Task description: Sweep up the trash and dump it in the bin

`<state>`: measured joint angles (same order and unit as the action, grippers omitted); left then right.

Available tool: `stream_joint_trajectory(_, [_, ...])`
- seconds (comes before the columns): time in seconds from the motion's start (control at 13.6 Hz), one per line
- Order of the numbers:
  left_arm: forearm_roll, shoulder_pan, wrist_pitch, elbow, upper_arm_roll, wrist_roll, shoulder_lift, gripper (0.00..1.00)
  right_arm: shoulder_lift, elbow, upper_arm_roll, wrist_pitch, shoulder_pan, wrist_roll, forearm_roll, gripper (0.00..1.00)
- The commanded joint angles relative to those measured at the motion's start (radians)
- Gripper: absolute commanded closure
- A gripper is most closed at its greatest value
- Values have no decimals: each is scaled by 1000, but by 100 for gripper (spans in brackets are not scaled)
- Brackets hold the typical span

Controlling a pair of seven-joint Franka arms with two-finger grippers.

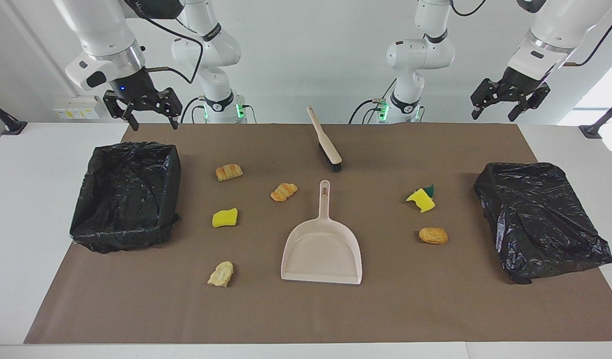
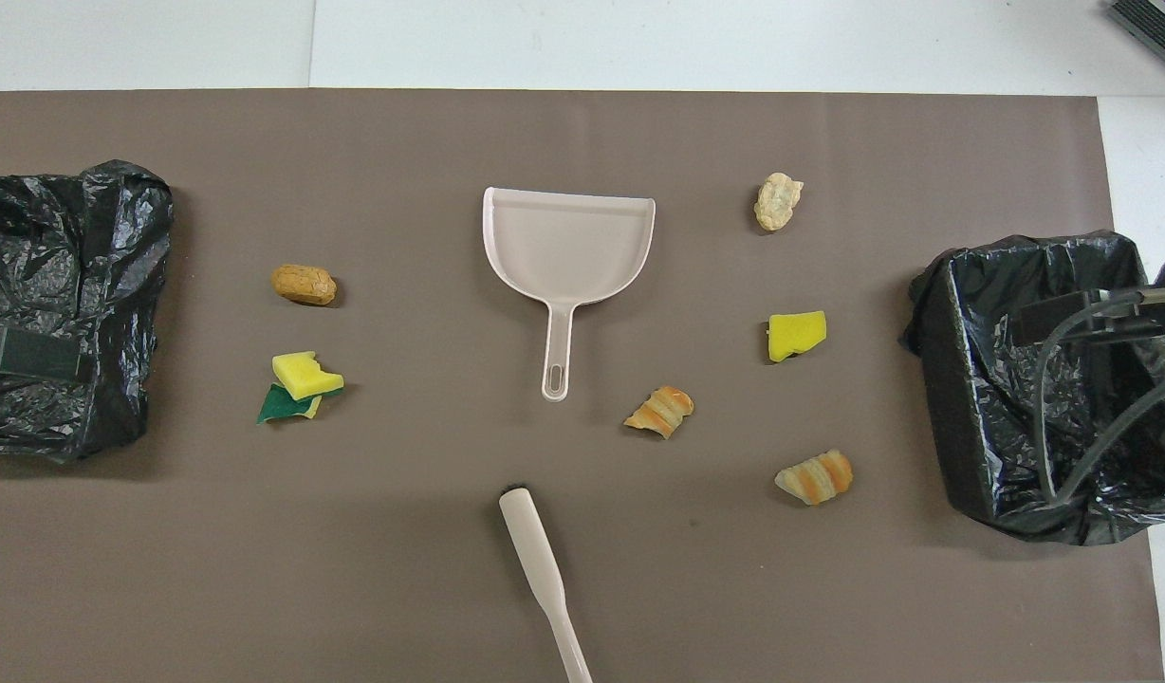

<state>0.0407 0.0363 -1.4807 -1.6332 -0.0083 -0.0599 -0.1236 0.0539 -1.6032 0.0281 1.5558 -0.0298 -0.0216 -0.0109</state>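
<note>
Facing view: both end effectors — left, right — hang open and empty near the tabletop's robot-side corners; dustpan and brush lie centred among the trash, reachable by either

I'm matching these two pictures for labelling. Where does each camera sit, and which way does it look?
Facing view: high across the table, looking at the robots; both arms show, left gripper and right gripper raised and open.
Overhead view: above the robots' end, looking steeply down; only bits of the grippers show at the side edges.
Both views share the beige plastic dustpan, half a turn apart.
</note>
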Motion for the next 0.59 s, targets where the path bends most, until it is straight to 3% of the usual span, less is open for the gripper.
stream_joint_trajectory(0.0, [13, 46, 51, -94, 5, 15, -82, 0, -5, 14, -5, -13, 10, 20, -3, 0])
stream_joint_trajectory(0.29, [14, 146, 25, -343, 4, 155, -273, 0, -5, 14, -5, -13, 10, 20, -3, 0])
stream_joint_trajectory(0.52, [37, 250, 8, -436, 4, 315, -297, 0, -5, 14, -5, -13, 10, 20, -3, 0])
